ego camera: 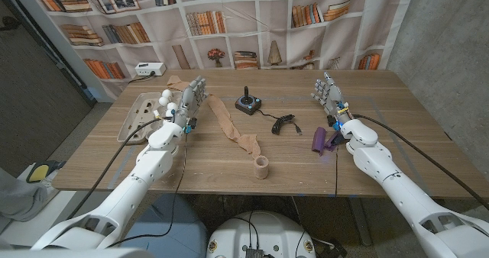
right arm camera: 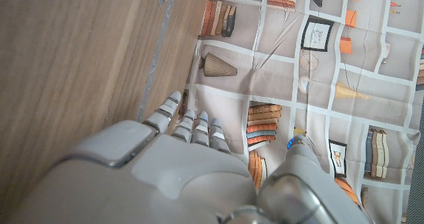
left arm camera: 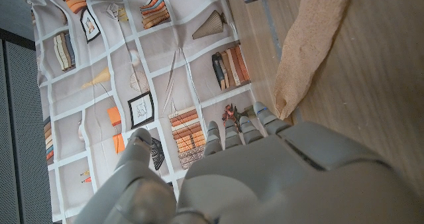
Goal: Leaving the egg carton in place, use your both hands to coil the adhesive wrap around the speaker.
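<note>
A long tan adhesive wrap [ego camera: 233,128] lies unrolled across the middle of the table and ends in its roll [ego camera: 262,166], which stands near the front edge. The strip's end also shows in the left wrist view [left arm camera: 311,45]. A purple object [ego camera: 320,140], seemingly the speaker, lies beside my right wrist. The grey egg carton [ego camera: 140,114] sits at the left, holding a few white eggs. My left hand [ego camera: 190,102] stands between the carton and the wrap, fingers forward and apart, holding nothing. My right hand [ego camera: 328,95] stands likewise, just beyond the purple object.
A black joystick [ego camera: 248,104] stands behind the wrap at the table's middle, with a coiled black cable [ego camera: 284,124] to its right. A white box [ego camera: 150,69] sits at the back left corner. A bookshelf-print curtain [ego camera: 252,29] hangs behind the table.
</note>
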